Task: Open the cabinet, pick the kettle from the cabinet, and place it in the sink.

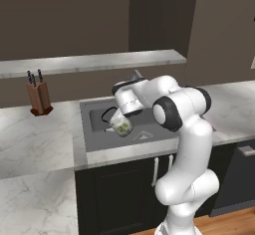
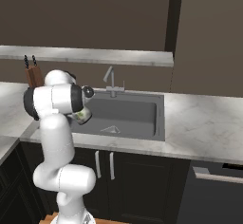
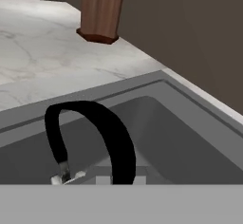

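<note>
Black and arched, the kettle's handle (image 3: 95, 137) sits closest to the hand camera, curving up over the grey sink (image 3: 180, 137) with its lower end meeting a small metal fitting. Beyond the sink's rim lies the marble bench (image 3: 57, 52), and a brown knife block (image 3: 100, 9) stands on it near the wall.

From the left base view, the arm (image 1: 182, 114) bends over the sink (image 1: 94, 129), and the kettle (image 1: 121, 125) hangs tilted just under the wrist, its white body with green leaves above the basin floor and its handle (image 1: 107, 114) looping out to the left. The jaws are clenched; they are hidden behind the wrist, and the kettle sits right at them, so it appears gripped, though the exact contact cannot be made out. The knife block (image 1: 39, 98) stands on the bench (image 1: 35, 139) well to the left of the sink, below a long marble shelf (image 1: 99, 60).

From the right base view, the kettle (image 2: 83, 116) peeks out beneath the arm's wrist at the sink's left end (image 2: 142, 118). A slim faucet (image 2: 111, 83) rises behind the basin, well apart from the kettle. Black base cabinets (image 2: 123, 180) with short silver handles run under the bench (image 2: 204, 123).
</note>
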You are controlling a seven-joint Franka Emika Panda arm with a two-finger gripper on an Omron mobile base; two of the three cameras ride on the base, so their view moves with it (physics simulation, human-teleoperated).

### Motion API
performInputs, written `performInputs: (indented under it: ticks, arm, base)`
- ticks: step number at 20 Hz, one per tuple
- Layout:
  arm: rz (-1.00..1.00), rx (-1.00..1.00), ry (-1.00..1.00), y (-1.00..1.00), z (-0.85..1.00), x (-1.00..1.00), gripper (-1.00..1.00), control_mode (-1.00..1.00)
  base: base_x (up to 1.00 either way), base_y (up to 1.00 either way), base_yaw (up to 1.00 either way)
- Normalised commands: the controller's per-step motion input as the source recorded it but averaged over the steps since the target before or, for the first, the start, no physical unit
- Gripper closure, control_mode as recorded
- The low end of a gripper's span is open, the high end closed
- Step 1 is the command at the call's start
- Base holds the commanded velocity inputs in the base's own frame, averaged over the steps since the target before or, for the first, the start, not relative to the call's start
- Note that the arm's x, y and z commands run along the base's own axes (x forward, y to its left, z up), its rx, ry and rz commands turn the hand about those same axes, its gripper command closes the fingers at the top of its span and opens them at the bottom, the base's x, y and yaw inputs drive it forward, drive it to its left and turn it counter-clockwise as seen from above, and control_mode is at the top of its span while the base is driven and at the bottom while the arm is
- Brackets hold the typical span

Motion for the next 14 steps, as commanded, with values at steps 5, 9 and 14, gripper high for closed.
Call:
performInputs:
  ticks: [5, 9, 14]
  arm:
    - [0.00, 0.00, 0.00, 0.07, -0.18, 0.20, 1.00, -1.00]
    - [0.00, 0.00, 0.00, 0.00, -0.17, 0.18, 1.00, -1.00]
    - [0.00, 0.01, 0.00, 0.00, -0.20, 0.16, 1.00, -1.00]
  base:
    - [0.00, 0.00, 0.00]
    - [0.00, 0.00, 0.00]
    - [0.00, 0.00, 0.00]
